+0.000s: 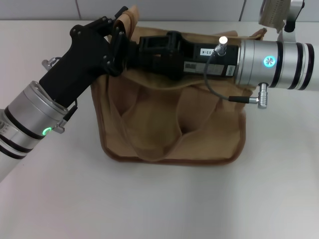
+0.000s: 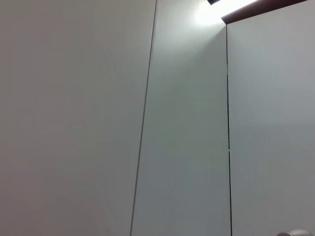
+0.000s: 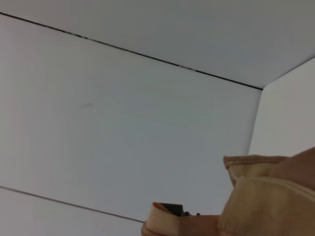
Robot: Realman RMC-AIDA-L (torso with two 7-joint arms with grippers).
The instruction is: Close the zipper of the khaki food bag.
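Note:
The khaki food bag (image 1: 169,134) lies on the white table in the middle of the head view, its looping handles draped over its front. My left gripper (image 1: 118,31) is at the bag's far left corner, shut on a raised flap of tan fabric (image 1: 127,17). My right gripper (image 1: 144,47) reaches in from the right, lying across the bag's top edge and ending close to the left gripper. The zipper is hidden under the two grippers. Tan bag fabric (image 3: 266,196) also fills a corner of the right wrist view.
The white table (image 1: 159,199) spreads around the bag, with a tiled wall (image 1: 149,7) behind it. A thin grey cable (image 1: 219,92) loops off the right wrist over the bag. The left wrist view holds only wall panels (image 2: 187,123).

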